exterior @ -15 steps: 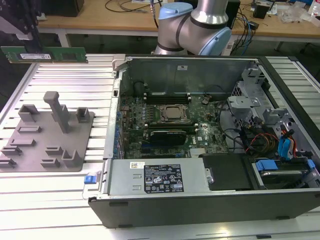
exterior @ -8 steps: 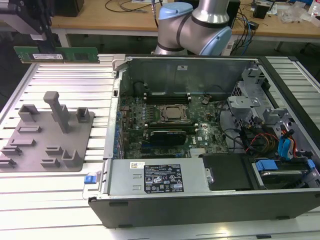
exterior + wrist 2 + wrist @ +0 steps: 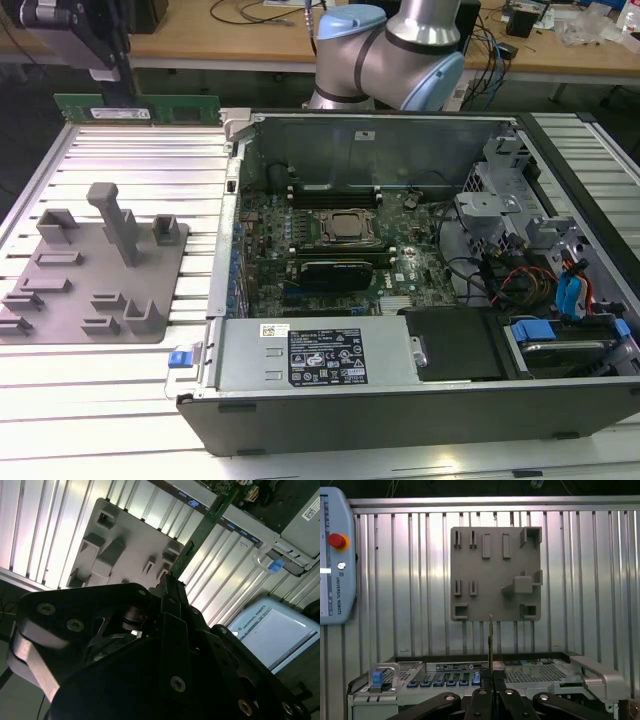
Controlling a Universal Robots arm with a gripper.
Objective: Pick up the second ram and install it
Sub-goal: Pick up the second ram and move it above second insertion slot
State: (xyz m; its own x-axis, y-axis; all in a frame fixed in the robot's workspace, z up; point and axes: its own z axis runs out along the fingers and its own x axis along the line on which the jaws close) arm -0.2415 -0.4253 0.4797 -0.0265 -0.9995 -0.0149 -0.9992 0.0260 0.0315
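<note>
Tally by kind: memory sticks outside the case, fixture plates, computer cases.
Thin green memory stick, held by the black gripper: 1
Grey plastic fixture plate with holders: 1
Open dark metal computer case: 1
Total: 3

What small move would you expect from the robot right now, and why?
Probably a short carry toward the open computer case, I'd judge: the hand holds the second ram above the ribbed table, outside the case, away from the memory slots beside the processor.

Slatted table [image 3: 120,390]: grey fixture [image 3: 90,272], computer case [image 3: 400,412]
</note>
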